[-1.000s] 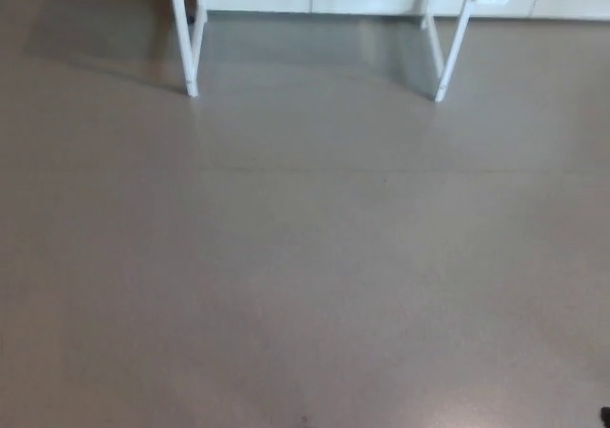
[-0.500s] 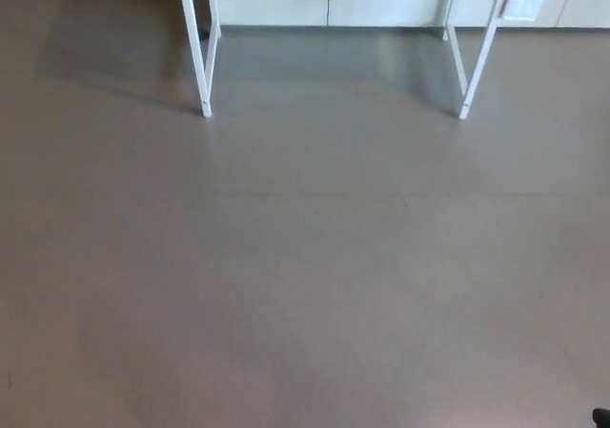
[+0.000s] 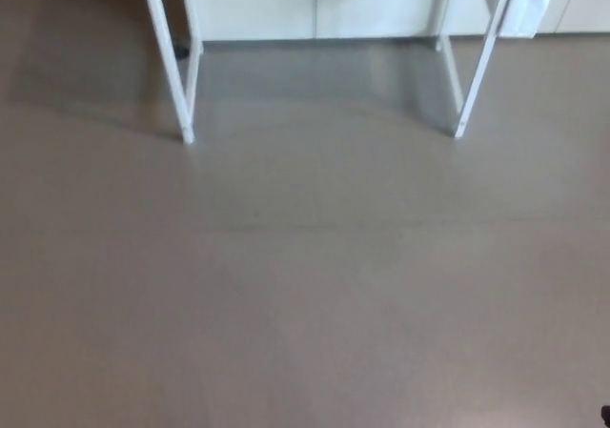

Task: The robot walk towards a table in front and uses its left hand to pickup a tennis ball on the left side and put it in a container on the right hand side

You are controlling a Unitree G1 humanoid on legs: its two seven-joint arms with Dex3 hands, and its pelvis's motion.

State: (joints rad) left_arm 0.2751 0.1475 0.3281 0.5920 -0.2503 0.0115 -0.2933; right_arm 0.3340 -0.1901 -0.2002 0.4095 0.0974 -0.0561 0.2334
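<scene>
Floor [image 3: 305, 295] fills the view, white desk legs [image 3: 181, 113] ahead; hands out of shot, grip state can't be told.

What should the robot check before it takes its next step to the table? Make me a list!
1. Table ahead: ok, white table legs stand at the top of the head view.
2. Path: ok, the floor up to the legs looks bare.
3. Tabletop visible: not ok, only legs show.
4. Tennis ball and container spotted: not ok, neither shows.
5. Left hand ready: cannot tell, no hand in view.
</scene>
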